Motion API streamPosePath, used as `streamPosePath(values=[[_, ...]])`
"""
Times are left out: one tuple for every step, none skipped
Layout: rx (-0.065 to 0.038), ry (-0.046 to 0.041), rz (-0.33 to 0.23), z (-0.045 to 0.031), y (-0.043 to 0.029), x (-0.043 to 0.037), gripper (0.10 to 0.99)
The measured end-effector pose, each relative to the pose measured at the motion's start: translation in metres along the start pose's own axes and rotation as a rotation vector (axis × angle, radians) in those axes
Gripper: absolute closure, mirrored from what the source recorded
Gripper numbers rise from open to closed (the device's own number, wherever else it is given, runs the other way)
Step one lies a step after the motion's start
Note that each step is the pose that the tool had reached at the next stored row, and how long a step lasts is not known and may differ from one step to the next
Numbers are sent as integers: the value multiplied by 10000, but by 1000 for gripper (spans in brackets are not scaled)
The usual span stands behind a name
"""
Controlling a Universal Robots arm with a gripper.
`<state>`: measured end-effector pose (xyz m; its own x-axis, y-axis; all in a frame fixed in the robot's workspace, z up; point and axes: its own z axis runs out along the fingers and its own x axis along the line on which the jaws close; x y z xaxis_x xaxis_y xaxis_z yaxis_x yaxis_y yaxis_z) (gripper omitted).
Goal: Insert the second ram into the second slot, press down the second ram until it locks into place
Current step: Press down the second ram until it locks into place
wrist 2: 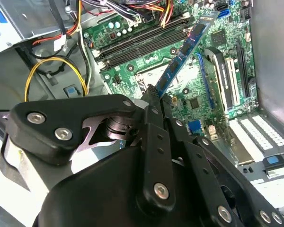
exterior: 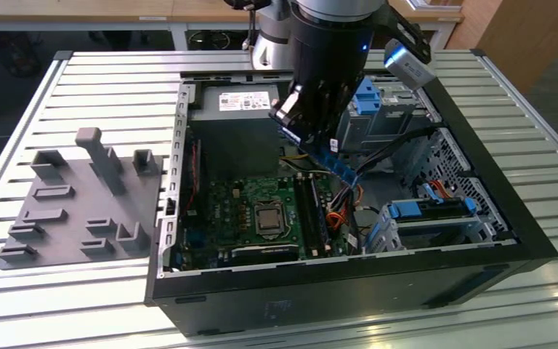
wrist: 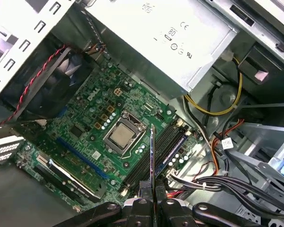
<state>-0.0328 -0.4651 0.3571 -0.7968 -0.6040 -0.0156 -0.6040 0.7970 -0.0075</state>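
The gripper (wrist: 152,188) is closed narrow on the second ram (wrist: 152,150), pinching the middle of the thin blue stick between its black fingers (wrist 2: 151,111) — in the first wrist view the stick shows edge-on, running out from the fingertips over the long black memory slots (wrist: 166,142) beside the processor socket (wrist: 122,135). In the second wrist view the second ram (wrist 2: 183,51) stretches away from the gripper (wrist 2: 155,94) towards the slots (wrist 2: 142,41) on the green motherboard (wrist 2: 213,80). In the exterior view the arm reaches down into the open computer case (exterior: 357,280), holding the stick (exterior: 343,166) tilted above the motherboard (exterior: 226,218) — not seated in a slot. A grey fixture tray (exterior: 66,218) lies on the slatted table (exterior: 114,73), just beside the case on the exterior view's left.
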Motion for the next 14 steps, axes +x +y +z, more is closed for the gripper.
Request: streamPosePath(values=[[1,1,60,0,0,0,949],[2,1,120,0,0,0,949],[3,1,179,0,0,0,949],[4,2,239,0,0,0,949],[5,2,302,0,0,0,949],[6,3,362,0,0,0,949],[7,3,421,0,0,0,949],[8,4,480,1,0,0,949],[8,4,540,1,0,0,949],[10,5,599,1,0,0,949],[11,6,663,1,0,0,949],[12,6,725,1,0,0,949],[13,6,784,1,0,0,949],[13,7,841,1,0,0,949]])
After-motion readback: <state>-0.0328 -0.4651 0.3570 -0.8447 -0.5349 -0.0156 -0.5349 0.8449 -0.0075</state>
